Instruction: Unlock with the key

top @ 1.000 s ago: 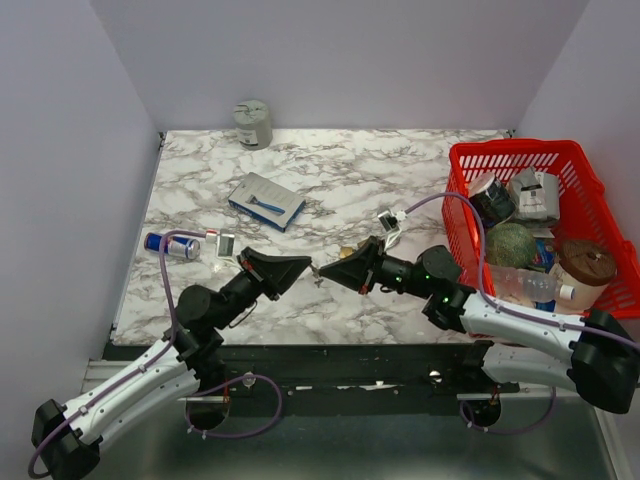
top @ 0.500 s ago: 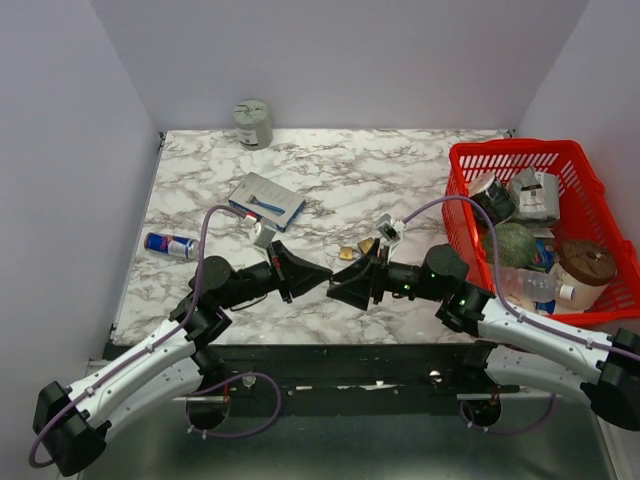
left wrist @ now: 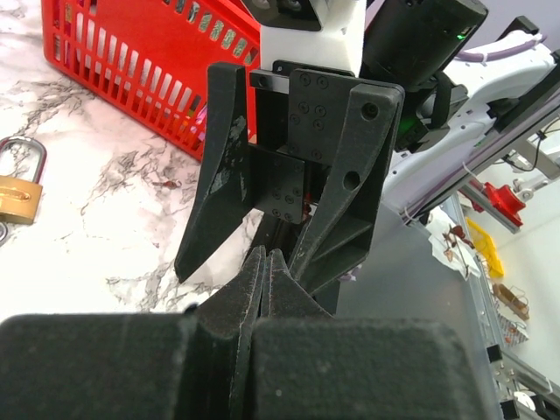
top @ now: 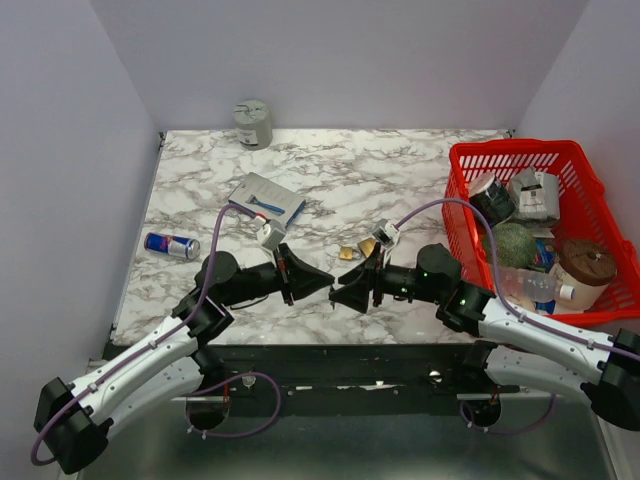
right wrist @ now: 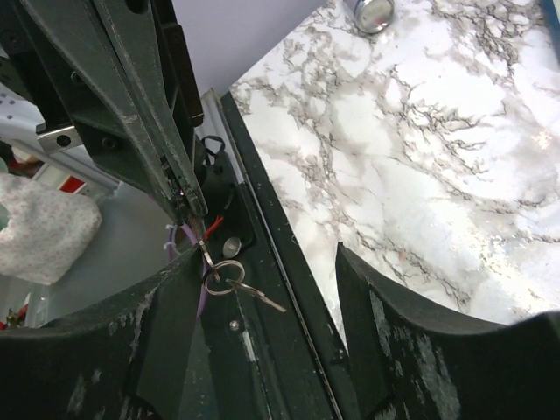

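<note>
Though closed earlier, right gripper (right wrist: 264, 262) agape.

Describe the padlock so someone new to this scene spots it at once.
On the marble table, look left of the red basket, toward the front edge. The padlock lies flat there, small, with a brass body and silver shackle; another gold-coloured piece lies beside it.

Robot lab test cell, plain lavender walls (top: 350, 60) boxing in marble-print table (top: 380, 170), cabled left arm (top: 140, 365) and right arm (top: 530, 325) sitting on black rail (top: 350, 360) at bottom, red basket (top: 515, 148) holding mixed props at right
</note>
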